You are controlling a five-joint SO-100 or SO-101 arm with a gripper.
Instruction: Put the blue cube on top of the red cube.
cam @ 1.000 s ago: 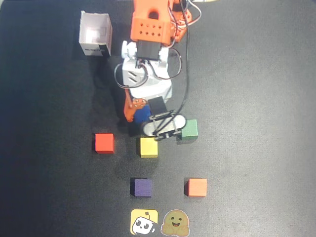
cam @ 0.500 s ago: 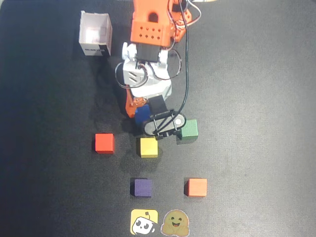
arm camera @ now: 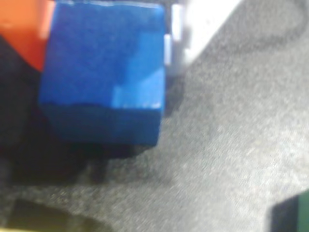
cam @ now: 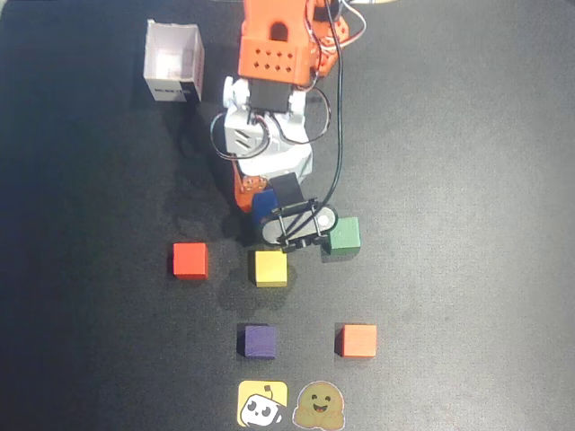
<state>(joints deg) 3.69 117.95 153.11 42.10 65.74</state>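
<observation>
The blue cube [cam: 261,209] sits under the arm's front end in the overhead view, mostly covered by the gripper [cam: 260,203]. In the wrist view the blue cube [arm camera: 104,72] fills the upper left, between the orange finger [arm camera: 24,34] on its left and the white finger [arm camera: 198,24] on its right, both against its sides. The gripper [arm camera: 104,29] is shut on it. A dark shadow lies below the cube; I cannot tell if it is off the mat. The red cube [cam: 190,260] lies on the mat, left of and nearer than the gripper.
A yellow cube [cam: 270,268] lies just in front of the gripper and a green cube [cam: 342,234] to its right, also in the wrist view [arm camera: 297,212]. A purple cube [cam: 259,341] and an orange cube [cam: 358,340] lie nearer. A white box [cam: 173,61] stands back left.
</observation>
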